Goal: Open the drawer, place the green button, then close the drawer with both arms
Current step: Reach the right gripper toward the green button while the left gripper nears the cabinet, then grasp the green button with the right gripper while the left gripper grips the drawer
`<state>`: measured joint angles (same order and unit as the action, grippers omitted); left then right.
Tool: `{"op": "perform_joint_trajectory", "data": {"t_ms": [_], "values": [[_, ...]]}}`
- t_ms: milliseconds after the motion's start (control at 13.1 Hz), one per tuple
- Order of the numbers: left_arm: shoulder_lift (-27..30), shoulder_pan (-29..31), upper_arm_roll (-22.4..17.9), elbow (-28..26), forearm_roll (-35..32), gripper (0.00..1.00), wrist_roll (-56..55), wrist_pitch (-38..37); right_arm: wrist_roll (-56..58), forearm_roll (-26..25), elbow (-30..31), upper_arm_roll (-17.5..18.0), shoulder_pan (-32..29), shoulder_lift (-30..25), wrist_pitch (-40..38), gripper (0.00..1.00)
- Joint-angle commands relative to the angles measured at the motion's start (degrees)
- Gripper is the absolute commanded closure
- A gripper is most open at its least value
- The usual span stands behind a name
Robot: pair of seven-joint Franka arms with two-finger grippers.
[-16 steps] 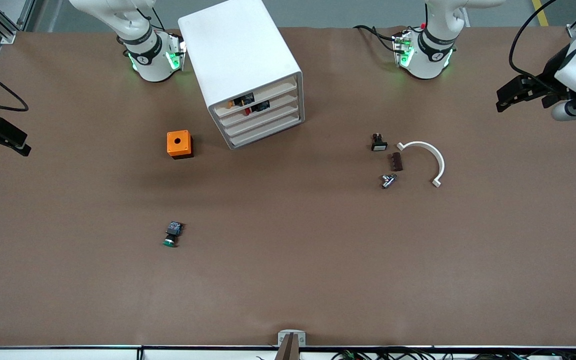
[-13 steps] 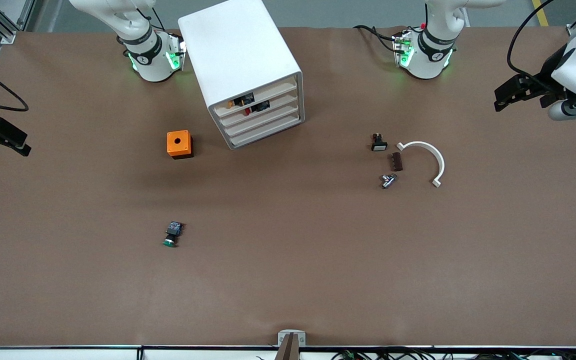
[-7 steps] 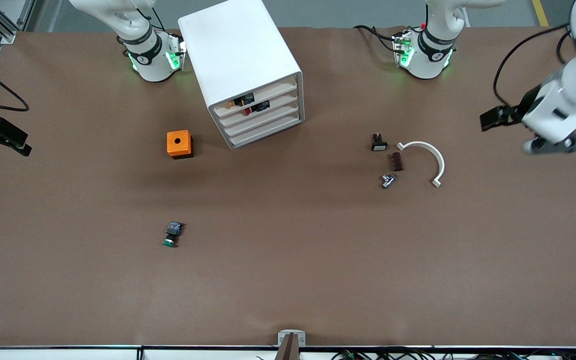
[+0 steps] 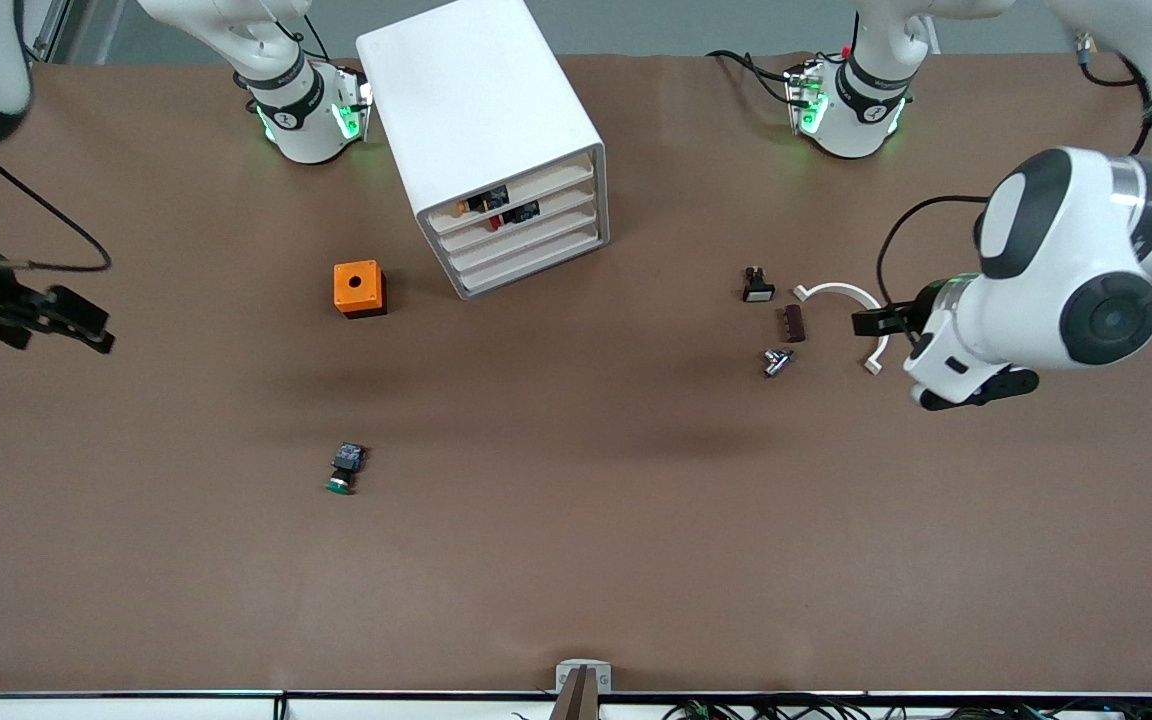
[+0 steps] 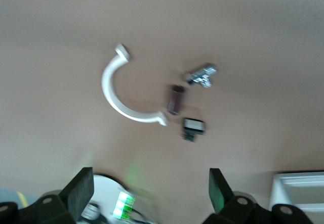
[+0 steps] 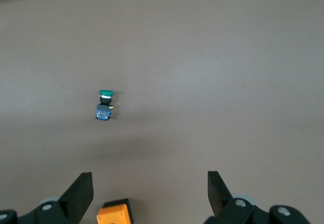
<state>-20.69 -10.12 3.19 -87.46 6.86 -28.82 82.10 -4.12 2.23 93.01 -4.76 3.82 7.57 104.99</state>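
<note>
The white cabinet (image 4: 481,110) stands near the robots' bases, all four drawers shut. The drawer (image 4: 528,246) is third from the top. The button (image 4: 344,470), black with a green cap, lies on its side on the brown table, nearer the front camera than the orange cube (image 4: 359,288). It also shows in the right wrist view (image 6: 104,105). My right gripper (image 4: 81,325) is open and empty, in the air at the right arm's end of the table (image 6: 149,179). My left gripper (image 4: 878,322) is open and empty over the white curved piece (image 4: 841,292), as the left wrist view (image 5: 149,179) shows.
Beside the curved piece (image 5: 119,90) lie a black button with a white cap (image 4: 758,287), a brown block (image 4: 793,323) and a small metal part (image 4: 776,361). Small parts show in the two upper drawers (image 4: 491,205). The orange cube also shows in the right wrist view (image 6: 114,215).
The left arm has swung in from the table's end and lowered its gripper over the curved piece. The right gripper has moved a little inward over the table.
</note>
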Motion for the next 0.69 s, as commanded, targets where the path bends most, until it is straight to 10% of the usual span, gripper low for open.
{"op": "perform_joint_trajectory", "data": {"t_ms": [0, 612], "values": [[-4.7, -1.8, 0.0, 2.2, 6.7, 0.00, -11.8, -1.2, -5.2, 2.6, -1.0, 0.0, 2.2, 6.5, 4.4, 0.00], [-19.3, -11.7, 0.0, 6.4, 12.3, 0.00, -35.4, -1.1, -15.0, 8.3, -0.8, 1.5, 3.7, 18.3, 10.2, 0.00]]}}
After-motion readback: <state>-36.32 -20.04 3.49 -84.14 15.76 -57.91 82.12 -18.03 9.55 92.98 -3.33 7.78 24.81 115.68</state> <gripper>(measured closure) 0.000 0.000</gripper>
